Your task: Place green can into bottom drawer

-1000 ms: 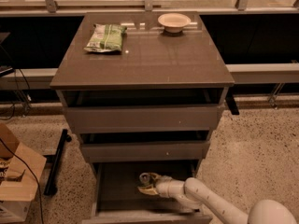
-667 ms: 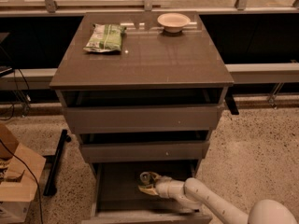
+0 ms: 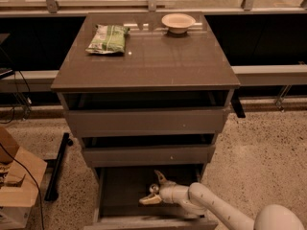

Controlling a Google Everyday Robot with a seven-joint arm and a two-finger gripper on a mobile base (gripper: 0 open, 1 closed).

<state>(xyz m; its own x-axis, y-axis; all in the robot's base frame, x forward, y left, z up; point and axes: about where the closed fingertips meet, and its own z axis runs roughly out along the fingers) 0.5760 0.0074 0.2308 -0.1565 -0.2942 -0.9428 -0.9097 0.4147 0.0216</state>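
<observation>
The bottom drawer [image 3: 111, 195] is pulled out, a wide shallow tray under the two taller drawers. My gripper [image 3: 153, 189] is inside it, reaching in from the lower right on the white arm [image 3: 211, 207]. Its two fingers [image 3: 158, 177] are spread apart, one towards the back and one towards the front. Between them only the silver top of the green can [image 3: 154, 189] shows. The can's dark body is hard to make out against the drawer floor. I cannot tell whether the fingers still touch the can.
On the cabinet top [image 3: 153, 61] lie a flat green snack bag [image 3: 108, 38] and a pale bowl [image 3: 178, 21]. The two upper drawers [image 3: 144, 121] are slightly open. A cardboard box [image 3: 17, 186] and a black bar [image 3: 57, 164] are on the floor at the left.
The gripper's fingers have spread wider around the can inside the bottom drawer. The arm has barely moved.
</observation>
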